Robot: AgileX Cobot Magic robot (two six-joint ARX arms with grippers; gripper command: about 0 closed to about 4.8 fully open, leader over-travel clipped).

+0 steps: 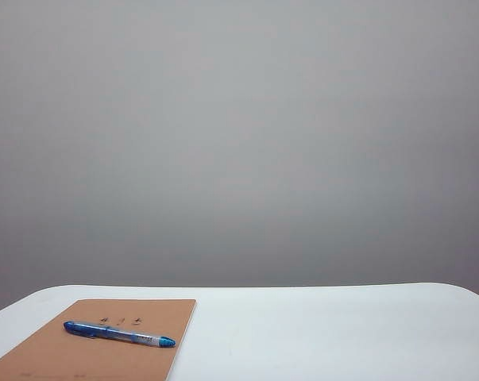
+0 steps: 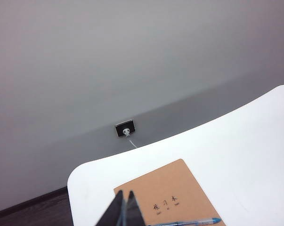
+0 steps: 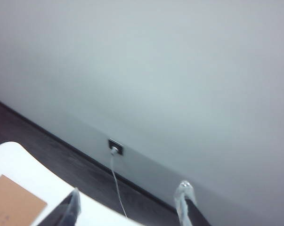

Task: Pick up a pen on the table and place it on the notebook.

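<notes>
Currently I see one slim blue clear-barrelled pen (image 1: 118,334) lying crosswise on one tan kraft notebook (image 1: 64,357), tip toward the white table's (image 1: 326,333) middle. Left gripper (image 2: 124,213) closed above the notebook; right gripper (image 3: 130,207) parted, empty, raised.

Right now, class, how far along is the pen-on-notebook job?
Done: the pen lies across the notebook on the table. In hand: nothing; the left gripper, fingers together, and the right gripper, fingers apart, are both empty and clear of the pen. Left: apparently nothing.
</notes>
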